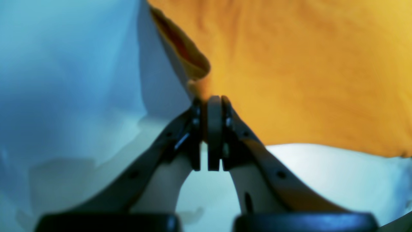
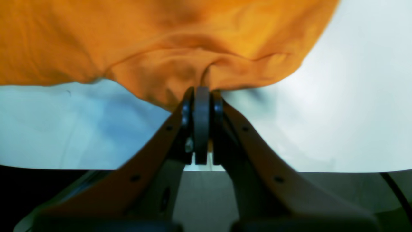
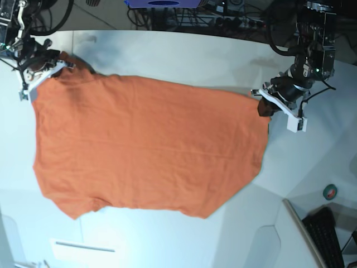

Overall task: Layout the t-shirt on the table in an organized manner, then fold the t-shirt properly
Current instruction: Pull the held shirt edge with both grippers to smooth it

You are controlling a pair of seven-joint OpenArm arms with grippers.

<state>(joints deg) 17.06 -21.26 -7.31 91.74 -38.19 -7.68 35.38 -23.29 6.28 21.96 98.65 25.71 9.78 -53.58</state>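
The orange t-shirt (image 3: 145, 145) lies spread across the white table (image 3: 167, 56), stretched between both arms. In the base view my left gripper (image 3: 261, 104) is at the shirt's right corner and my right gripper (image 3: 64, 66) is at its far-left corner. The left wrist view shows the left gripper (image 1: 210, 100) shut on a pinched edge of the t-shirt (image 1: 289, 64), next to a folded hem. In the right wrist view the right gripper (image 2: 202, 91) is shut on a bunched edge of the t-shirt (image 2: 128, 38), with cloth gathered at the tips.
A green tape roll (image 3: 331, 191) lies near the table's right edge, and a black keyboard (image 3: 329, 234) sits below it off the table. Cables and equipment (image 3: 223, 17) crowd the space behind the table. A white sheet (image 3: 78, 248) lies at the front left.
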